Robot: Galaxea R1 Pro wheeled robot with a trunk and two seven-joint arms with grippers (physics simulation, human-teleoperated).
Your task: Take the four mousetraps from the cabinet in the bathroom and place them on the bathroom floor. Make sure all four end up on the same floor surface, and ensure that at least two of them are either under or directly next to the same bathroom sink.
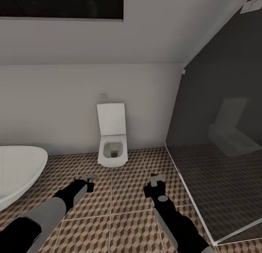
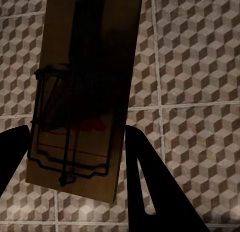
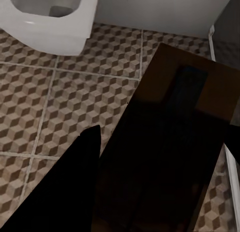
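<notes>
Both arms reach forward low over the bathroom floor, tiled in a brown and beige cube pattern. My left gripper is shut on a mousetrap, a wooden board with dark wire parts and a reddish spot, held between the dark fingers above the tiles. My right gripper is shut on a second mousetrap, which looks dark and shadowed in the right wrist view. In the head view only a small brown piece of trap shows, at the right gripper tip. The cabinet and the bathroom sink are out of view.
A white toilet stands against the far wall straight ahead, also close in the right wrist view. A white oval bathtub curves in at the left. A glass shower enclosure with a white floor frame closes off the right.
</notes>
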